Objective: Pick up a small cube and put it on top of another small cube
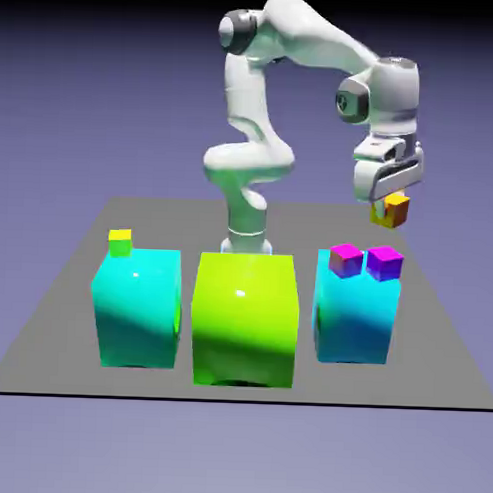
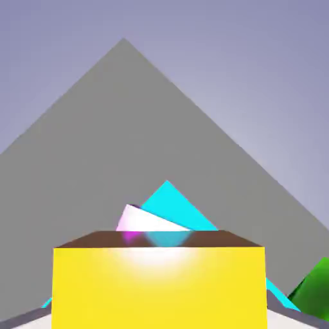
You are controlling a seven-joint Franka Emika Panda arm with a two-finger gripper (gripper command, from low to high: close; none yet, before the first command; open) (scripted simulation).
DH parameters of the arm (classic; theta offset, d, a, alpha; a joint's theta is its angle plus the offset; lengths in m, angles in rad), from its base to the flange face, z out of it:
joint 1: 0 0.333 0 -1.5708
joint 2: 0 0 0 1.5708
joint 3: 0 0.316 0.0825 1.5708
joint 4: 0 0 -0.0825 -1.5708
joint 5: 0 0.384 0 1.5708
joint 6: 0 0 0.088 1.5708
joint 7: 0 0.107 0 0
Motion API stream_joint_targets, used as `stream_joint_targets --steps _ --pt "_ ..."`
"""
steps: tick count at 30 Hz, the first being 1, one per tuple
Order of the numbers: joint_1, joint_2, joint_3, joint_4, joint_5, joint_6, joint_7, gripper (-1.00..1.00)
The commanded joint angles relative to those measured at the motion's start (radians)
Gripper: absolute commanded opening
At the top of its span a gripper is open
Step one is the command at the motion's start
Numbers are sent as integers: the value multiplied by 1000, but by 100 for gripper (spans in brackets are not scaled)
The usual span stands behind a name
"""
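Note:
My gripper (image 1: 389, 202) hangs in the air at the exterior view's right, shut on the small cube (image 1: 395, 211), which is orange with a yellow face. It is held well above a cyan block (image 1: 355, 319). On that block's top sit a tiny magenta cube (image 1: 345, 259) and a tiny purple cube (image 1: 384, 261), side by side. In the hand view the held cube's yellow face (image 2: 159, 286) fills the bottom and hides my fingertips. Past its top edge show a corner of the cyan block (image 2: 170, 199) and a pale magenta cube (image 2: 136, 220).
A big green block (image 1: 243, 318) stands in the middle of the grey table (image 1: 58, 314). Another cyan block (image 1: 136, 307) stands at the left, with a tiny yellow-and-green cube (image 1: 121, 242) on top. The green block's corner (image 2: 315, 289) shows at the hand view's lower right.

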Motion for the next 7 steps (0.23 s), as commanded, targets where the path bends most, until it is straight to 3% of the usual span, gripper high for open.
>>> stream_joint_targets --steps 1,4,5,7 --pt "0 22 4 -22 -7 44 5 -100" --pt "1 73 14 -75 -15 147 13 -100" --pt "1 73 14 -75 -15 147 13 100" --pt "1 51 10 -53 -12 104 10 100"
